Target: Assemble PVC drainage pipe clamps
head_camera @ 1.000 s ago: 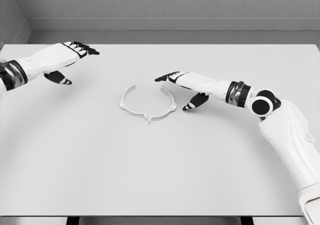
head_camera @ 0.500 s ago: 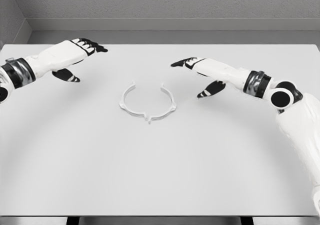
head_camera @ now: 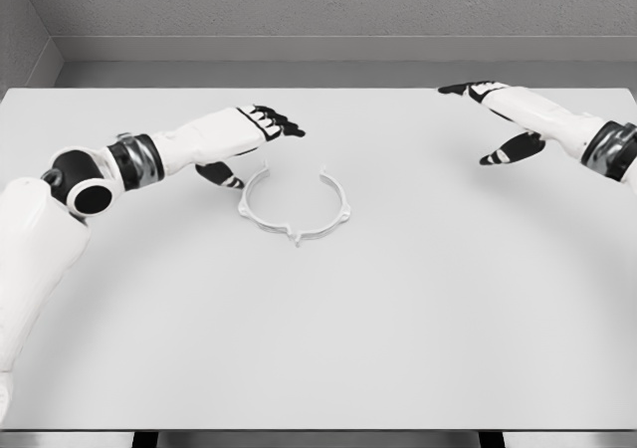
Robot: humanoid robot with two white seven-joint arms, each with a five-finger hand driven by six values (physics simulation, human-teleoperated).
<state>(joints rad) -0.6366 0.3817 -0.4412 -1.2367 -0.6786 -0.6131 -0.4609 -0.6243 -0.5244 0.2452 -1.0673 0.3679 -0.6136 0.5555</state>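
Left hand (head_camera: pixel 242 129) hovers open, fingers extended, just beside clamp (head_camera: pixel 295 207), which lies mid-table (head_camera: pixel 398 319), gap facing away. Right hand (head_camera: pixel 503 110) open, well apart. Advice: lower thumb and fingers around the near-left rim squarely; thin ring likely skids if nudged.

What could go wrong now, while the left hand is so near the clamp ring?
The left hand hovers open at the clamp ring's far-left end; its thumb could nudge the light ring across the table. The ring is open at the far side, so a one-sided grasp may flex or spin it.
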